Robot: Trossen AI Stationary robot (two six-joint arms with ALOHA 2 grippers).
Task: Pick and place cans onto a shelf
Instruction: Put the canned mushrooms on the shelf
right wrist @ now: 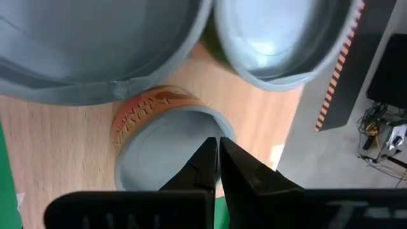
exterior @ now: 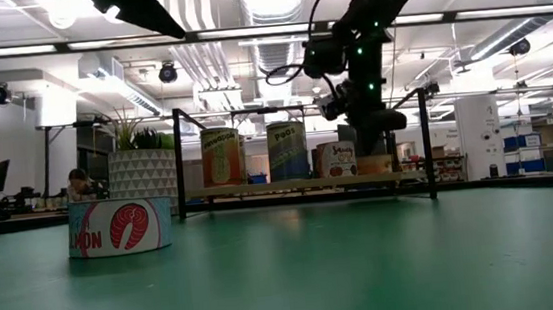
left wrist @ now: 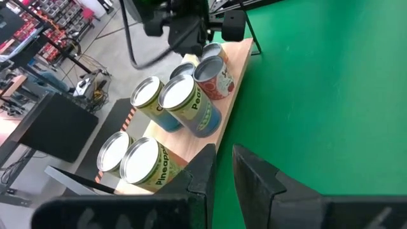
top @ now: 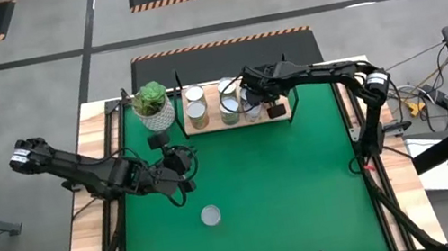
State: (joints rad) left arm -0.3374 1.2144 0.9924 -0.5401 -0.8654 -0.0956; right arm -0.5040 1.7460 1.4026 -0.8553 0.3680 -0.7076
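Note:
The light-wood shelf [top: 217,127] stands at the mat's far edge and carries several upright cans [top: 196,112]; it also shows in the low view [exterior: 299,184] and the left wrist view [left wrist: 240,56]. One low can with a salmon label [top: 211,215] [exterior: 119,227] stands alone on the green mat. My right gripper [top: 253,93] [right wrist: 218,159] is shut and hovers over a low orange-labelled can [right wrist: 166,133] at the shelf's right part; in the low view [exterior: 374,124] it looks clear of that can. My left gripper [top: 180,165] [left wrist: 224,175] is nearly shut, empty, above the mat left of centre.
A white pot with a green plant [top: 153,107] [exterior: 143,172] stands at the shelf's left end. Black posts [exterior: 178,164] rise at the shelf's ends. The small black object [top: 156,141] near the pot is part of my left gripper. Open green mat [top: 298,186] spreads to the near right.

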